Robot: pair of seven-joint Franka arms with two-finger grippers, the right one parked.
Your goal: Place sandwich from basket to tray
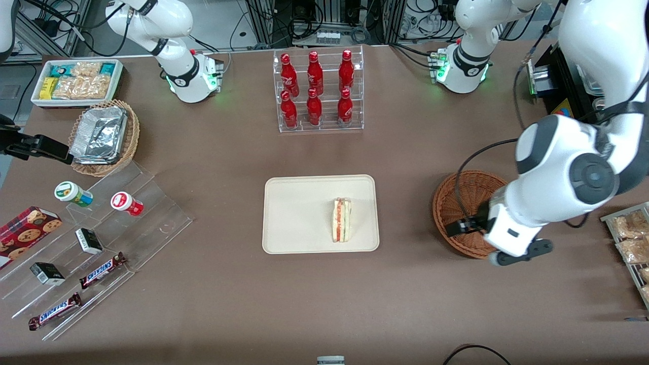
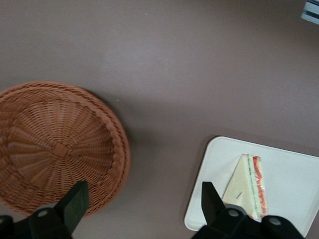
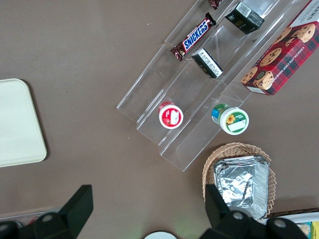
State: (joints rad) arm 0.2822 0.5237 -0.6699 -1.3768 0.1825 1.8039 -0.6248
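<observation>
Brown matte covering runs across the whole bench (image 1: 228, 152), with cable racks along the top edge of the front frame. At centre frame lies the cream tray (image 1: 304, 213), and the sandwich (image 1: 341, 220) rests on it near the tray's edge toward the working arm's end of the bench, its red and green filling stripes facing up toward the camera. The wicker basket (image 1: 459, 203) sits on the bench at the right of the front frame, apart from the tray, with the left arm's white links hanging over its nearer rim. In the wrist view the basket (image 2: 55, 149) holds nothing, and the sandwich (image 2: 246, 186) shows as a pale wedge standing on its edge on the tray (image 2: 289, 169). The gripper (image 2: 140, 204) hangs above the bare strip of bench between basket and tray, its two black fingers (image 2: 75, 201) spread wide apart and grasping nothing. In the front view the gripper itself seems mostly hidden under the arm, so its exact height is hard to judge. A clear rack of red bottles (image 1: 318, 88) stands in the upper middle of the front frame.
</observation>
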